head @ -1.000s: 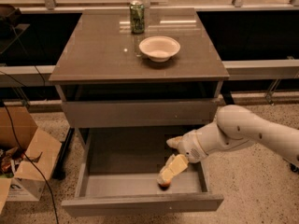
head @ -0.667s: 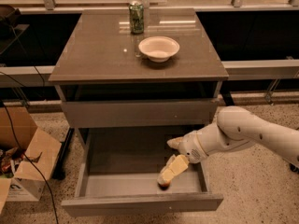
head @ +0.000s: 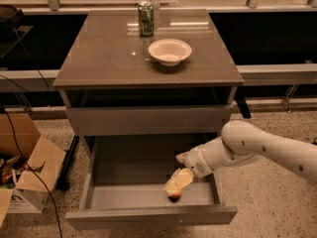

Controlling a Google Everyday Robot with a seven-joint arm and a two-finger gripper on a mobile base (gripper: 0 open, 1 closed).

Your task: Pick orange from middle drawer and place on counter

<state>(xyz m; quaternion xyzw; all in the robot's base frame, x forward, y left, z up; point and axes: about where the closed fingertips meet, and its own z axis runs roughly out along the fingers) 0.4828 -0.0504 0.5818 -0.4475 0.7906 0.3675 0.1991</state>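
end effector (head: 174, 187) in middle drawer (head: 124, 196), at orange (head: 174, 195) | grip: open | green can (head: 145, 19) label unreadable

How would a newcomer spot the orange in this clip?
Below the counter, find the pulled-out middle drawer. Near its front wall, slightly right of centre and directly under the gripper, sits the orange: the only small round orange thing inside it.

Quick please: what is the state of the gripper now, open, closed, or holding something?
Gripper: inside the open middle drawer, right at the orange; it is open.
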